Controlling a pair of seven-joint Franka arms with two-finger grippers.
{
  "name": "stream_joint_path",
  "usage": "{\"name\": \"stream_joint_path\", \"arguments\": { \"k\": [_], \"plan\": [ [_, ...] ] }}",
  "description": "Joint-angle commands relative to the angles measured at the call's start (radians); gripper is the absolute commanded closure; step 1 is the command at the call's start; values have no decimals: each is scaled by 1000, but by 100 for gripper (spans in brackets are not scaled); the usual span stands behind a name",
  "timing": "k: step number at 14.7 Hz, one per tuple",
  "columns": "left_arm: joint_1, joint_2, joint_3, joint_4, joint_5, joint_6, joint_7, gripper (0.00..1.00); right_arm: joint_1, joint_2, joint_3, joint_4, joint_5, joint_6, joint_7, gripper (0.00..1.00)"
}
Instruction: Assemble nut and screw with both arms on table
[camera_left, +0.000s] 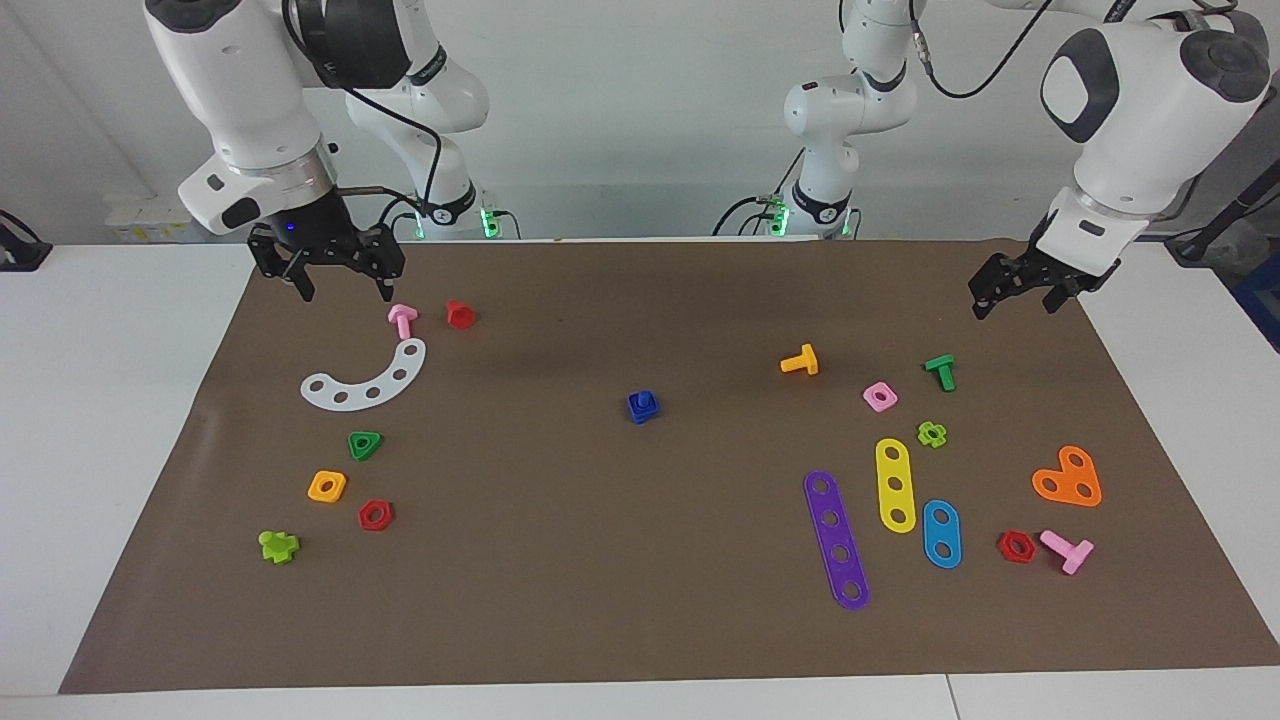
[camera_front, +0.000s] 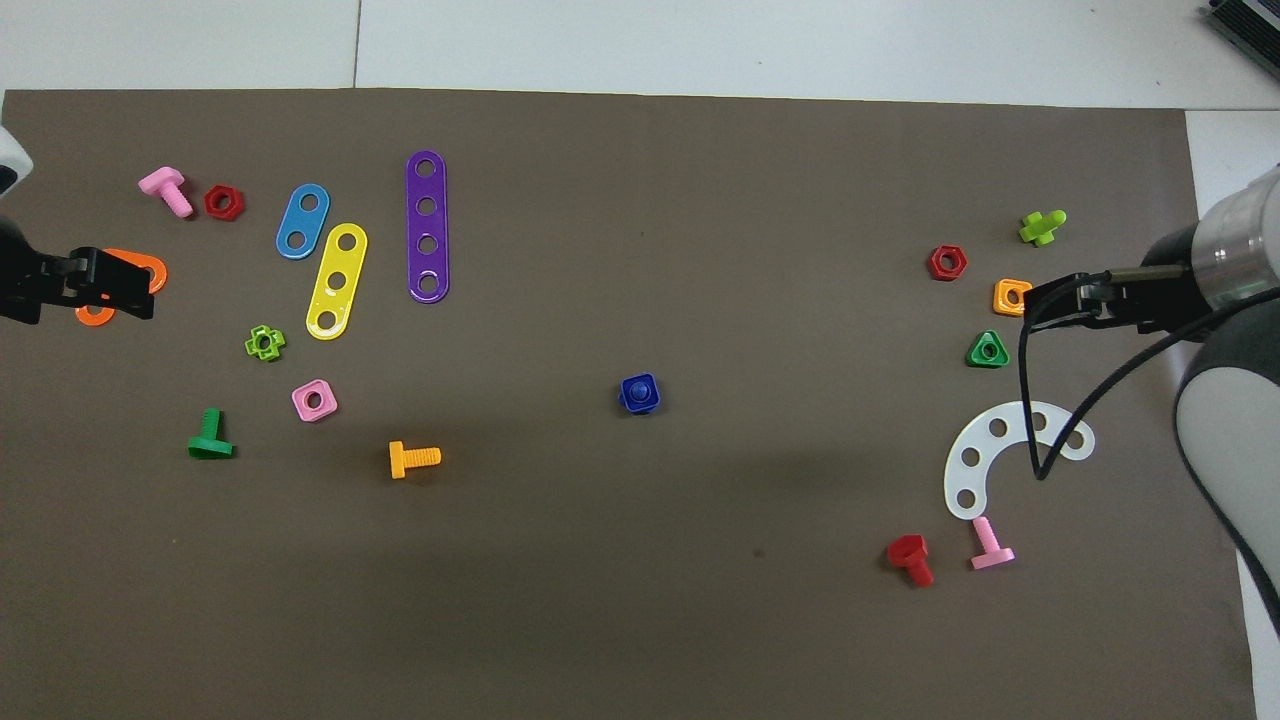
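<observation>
Blue nut and screw sit joined in the middle of the surface (camera_left: 560, 620).

The screw (camera_left: 647, 398) stands in the nut (camera_left: 643, 409) — no pincer touches them. The left pincer (camera_left: 1012, 298) hangs open and empty over the edge at the left arm's end. The right pincer (camera_left: 340, 285) hangs open and empty over the corner by the right arm, near a pink screw (camera_left: 402, 319).
</observation>
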Motion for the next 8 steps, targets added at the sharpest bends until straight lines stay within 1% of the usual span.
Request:
{"name": "stream_joint_path", "arguments": {
  "k": [1, 3, 8],
  "plan": [
    [9, 21, -9, 101, -40, -78, 9, 0, -7, -14, 5, -18, 19, 18, 16, 0],
    [9, 39, -9, 146, -34, -81, 9, 0, -9, -14, 5, -18, 19, 18, 16, 0],
    [9, 39, -9, 144, -29, -67, 12, 0, -9, -14, 5, -18, 19, 15, 15, 0]
  ]
}}
